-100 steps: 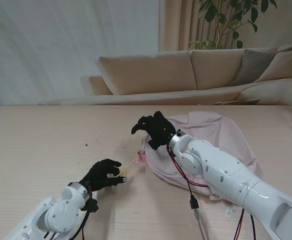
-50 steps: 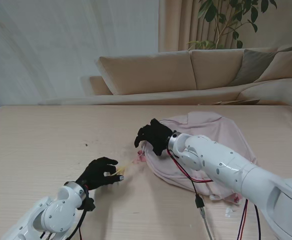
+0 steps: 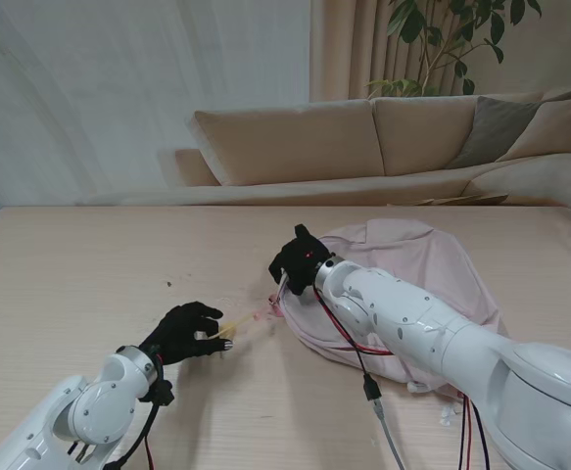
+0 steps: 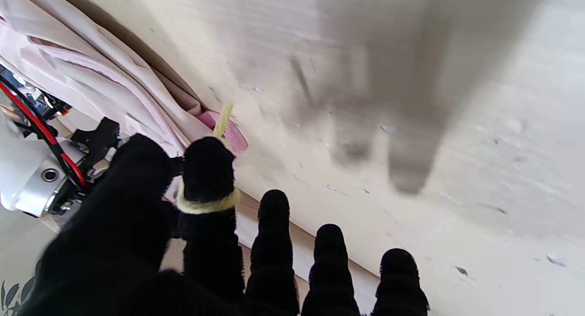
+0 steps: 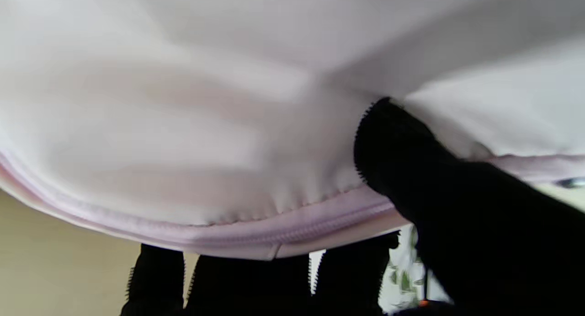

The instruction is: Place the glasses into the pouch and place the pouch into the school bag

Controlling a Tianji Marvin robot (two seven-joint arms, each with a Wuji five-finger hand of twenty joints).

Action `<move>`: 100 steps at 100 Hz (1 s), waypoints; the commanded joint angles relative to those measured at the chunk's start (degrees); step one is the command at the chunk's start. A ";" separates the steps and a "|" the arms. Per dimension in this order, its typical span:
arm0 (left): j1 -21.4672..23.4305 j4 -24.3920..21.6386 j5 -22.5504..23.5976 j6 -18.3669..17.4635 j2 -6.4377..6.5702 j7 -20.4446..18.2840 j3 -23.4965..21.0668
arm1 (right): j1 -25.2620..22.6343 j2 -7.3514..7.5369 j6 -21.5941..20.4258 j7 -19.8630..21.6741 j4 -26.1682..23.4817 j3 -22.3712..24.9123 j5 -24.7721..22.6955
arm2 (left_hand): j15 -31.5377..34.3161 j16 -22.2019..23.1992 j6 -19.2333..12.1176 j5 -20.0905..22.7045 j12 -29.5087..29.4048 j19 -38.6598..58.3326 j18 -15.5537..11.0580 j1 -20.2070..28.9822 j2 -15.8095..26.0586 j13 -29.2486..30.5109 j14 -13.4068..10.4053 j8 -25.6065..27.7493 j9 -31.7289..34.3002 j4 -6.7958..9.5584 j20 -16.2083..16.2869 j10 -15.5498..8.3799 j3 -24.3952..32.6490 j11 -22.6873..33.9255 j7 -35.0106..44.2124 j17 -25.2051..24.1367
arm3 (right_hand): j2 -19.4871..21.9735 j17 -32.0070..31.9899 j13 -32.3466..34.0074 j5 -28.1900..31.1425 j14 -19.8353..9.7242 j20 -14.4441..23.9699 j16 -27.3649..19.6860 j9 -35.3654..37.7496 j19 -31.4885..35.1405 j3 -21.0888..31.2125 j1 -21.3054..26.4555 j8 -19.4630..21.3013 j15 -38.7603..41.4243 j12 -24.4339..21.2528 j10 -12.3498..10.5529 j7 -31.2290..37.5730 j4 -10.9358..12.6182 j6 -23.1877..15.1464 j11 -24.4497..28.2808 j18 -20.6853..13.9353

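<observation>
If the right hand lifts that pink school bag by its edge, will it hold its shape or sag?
Likely sag: the school bag lies flat and creased on the table. Its edge folds over the right hand fingers, so it looks soft and thin. Probably light; the opening may fall shut.

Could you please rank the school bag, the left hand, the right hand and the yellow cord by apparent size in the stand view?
1. school bag, clearly largest.
2. left hand and right hand: look alike, so unranked.
3. yellow cord, thin and smallest.
</observation>
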 commanded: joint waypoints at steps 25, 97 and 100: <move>-6.68 5.54 -0.93 1.14 -0.82 2.91 1.28 | -2.60 -5.16 15.29 -1.87 -2.24 6.01 6.27 | 1.36 0.13 -1.04 1.54 0.66 1.40 1.35 -1.76 1.14 0.59 -0.12 1.58 0.13 0.71 1.13 0.37 0.44 0.25 2.11 -0.18 | -0.93 7.10 12.11 5.69 4.85 4.20 0.70 10.14 5.35 6.86 4.22 7.13 15.73 13.83 12.64 5.99 -0.53 10.01 16.16 1.58; -6.38 4.35 -11.29 1.75 -1.17 -0.74 8.87 | -1.10 -12.65 28.58 -7.41 10.22 8.39 13.88 | 1.19 0.11 1.44 -0.95 0.61 1.60 0.96 1.22 0.82 -0.31 -0.25 -0.93 -1.22 -0.09 1.45 1.12 0.37 0.36 0.95 -0.28 | -1.83 8.43 11.44 5.85 5.94 5.04 -0.62 9.75 6.21 7.04 5.70 9.29 17.46 15.23 13.70 5.95 -0.43 9.15 16.75 2.33; -5.58 3.49 -11.33 1.44 -1.11 -0.74 8.80 | -0.95 -12.92 28.62 -7.77 10.95 8.29 13.98 | 1.19 0.12 1.38 -0.94 0.61 1.65 1.07 1.25 0.77 -0.24 -0.11 -0.99 -1.10 -0.07 1.47 0.91 0.38 0.38 0.95 -0.20 | -1.82 8.53 11.49 5.90 5.97 5.11 -0.62 9.83 6.34 7.01 5.67 9.30 17.57 15.28 13.80 5.97 -0.43 9.18 16.85 2.16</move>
